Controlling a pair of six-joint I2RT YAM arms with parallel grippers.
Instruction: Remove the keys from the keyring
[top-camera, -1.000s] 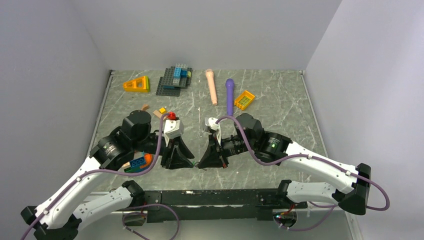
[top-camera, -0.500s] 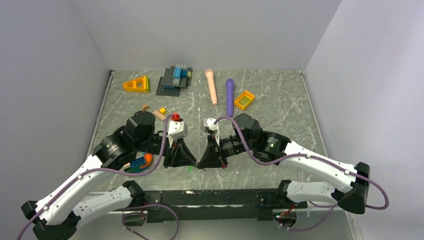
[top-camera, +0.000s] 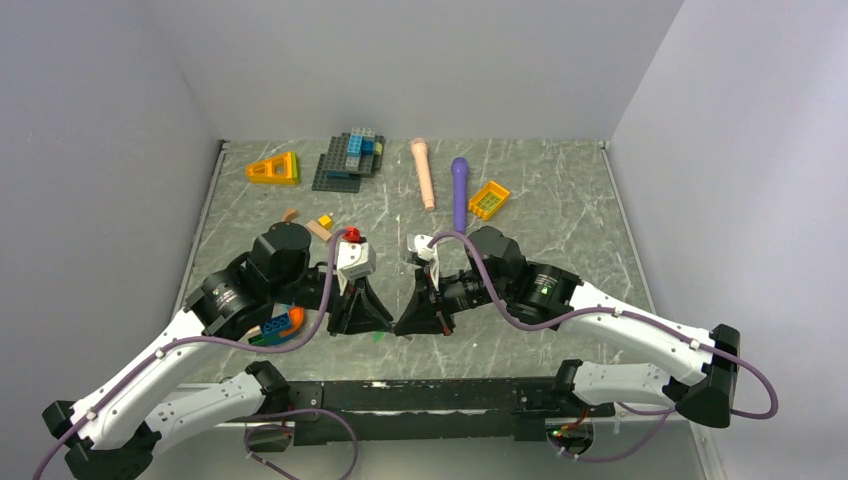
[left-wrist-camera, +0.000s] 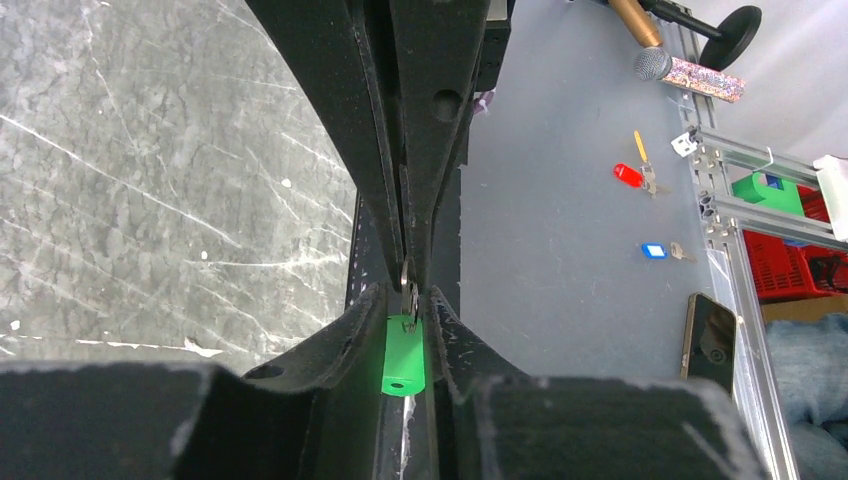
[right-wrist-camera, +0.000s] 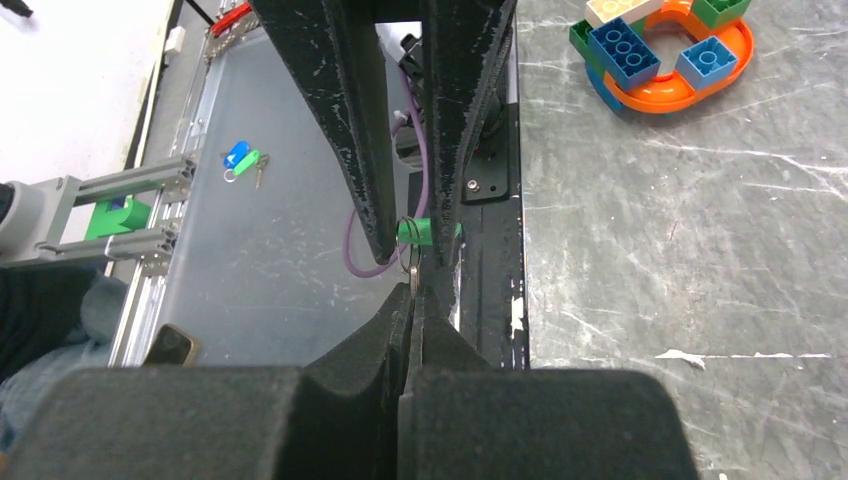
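My two grippers meet tip to tip just above the table's near edge. In the left wrist view my left gripper (left-wrist-camera: 405, 300) is closing on a key with a green tag (left-wrist-camera: 404, 355). The small metal keyring (left-wrist-camera: 408, 288) sits at the tag's top, between the two sets of fingertips. My right gripper (right-wrist-camera: 413, 290) is shut on the keyring (right-wrist-camera: 413, 272); the green tag (right-wrist-camera: 420, 232) shows just beyond it. From above, the left gripper (top-camera: 380, 322) and right gripper (top-camera: 404, 325) hide the ring; a green speck (top-camera: 378, 338) shows below.
An orange ring with toy bricks (top-camera: 275, 325) lies by the left arm. At the back lie a yellow wedge (top-camera: 273, 168), a dark baseplate with bricks (top-camera: 350, 160), a peach microphone (top-camera: 424, 172), a purple one (top-camera: 459, 190) and a yellow piece (top-camera: 489, 199). Loose tagged keys (left-wrist-camera: 630, 173) lie beyond the table.
My left gripper has shifted a little to the right, closing up against the right gripper's tips. The right arm has hardly moved.
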